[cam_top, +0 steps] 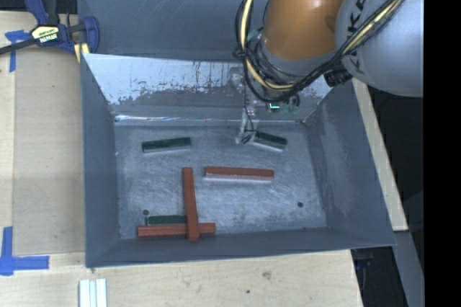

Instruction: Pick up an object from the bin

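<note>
A long dark green bar [166, 145] lies flat at the left rear of the bin [101, 176] floor. A middle red-brown bar [239, 173] lies crosswise, well apart from it. At the front left, a front red-brown bar [166, 230] is crossed by a crossing red-brown bar [189, 197] running front to back; a short dark green bar [164, 220] lies just behind the front one

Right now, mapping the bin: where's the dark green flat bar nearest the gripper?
In the camera view, the dark green flat bar lies back right on the bin floor, beside the gripper, behind the long red-brown bar.
</note>
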Controlling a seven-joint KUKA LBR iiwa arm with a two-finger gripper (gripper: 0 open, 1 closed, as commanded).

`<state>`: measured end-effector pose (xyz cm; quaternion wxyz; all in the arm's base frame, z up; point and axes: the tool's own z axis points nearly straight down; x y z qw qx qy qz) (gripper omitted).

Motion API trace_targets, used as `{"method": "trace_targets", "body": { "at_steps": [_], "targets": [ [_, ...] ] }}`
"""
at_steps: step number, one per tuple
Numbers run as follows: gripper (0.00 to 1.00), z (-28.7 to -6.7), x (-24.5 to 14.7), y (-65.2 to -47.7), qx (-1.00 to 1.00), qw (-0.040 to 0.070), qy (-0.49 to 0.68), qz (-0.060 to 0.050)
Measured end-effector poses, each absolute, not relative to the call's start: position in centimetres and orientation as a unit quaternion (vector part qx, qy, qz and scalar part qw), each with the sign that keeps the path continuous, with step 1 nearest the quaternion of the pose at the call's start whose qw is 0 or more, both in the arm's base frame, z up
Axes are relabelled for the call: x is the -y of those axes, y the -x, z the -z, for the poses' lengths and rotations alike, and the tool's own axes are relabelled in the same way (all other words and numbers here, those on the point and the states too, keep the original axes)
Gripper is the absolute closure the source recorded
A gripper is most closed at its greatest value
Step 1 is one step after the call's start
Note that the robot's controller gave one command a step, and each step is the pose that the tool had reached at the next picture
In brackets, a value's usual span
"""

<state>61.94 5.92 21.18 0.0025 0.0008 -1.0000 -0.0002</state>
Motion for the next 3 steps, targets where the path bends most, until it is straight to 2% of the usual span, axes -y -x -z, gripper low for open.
{"method": "trace_targets", "body": {
  "at_steps": [1,2,3],
  "targets": [
    [0.00,-9.3,-8.1,-56.7,0.994,0.003,-0.109,0.000],
    [0.00,-8.0,-6.8,-58.8,0.934,-0.002,-0.358,0.000],
    [0.00,-11.8,-3.0,-59.7,0.886,-0.003,-0.463,-0.002]
  ]
}}
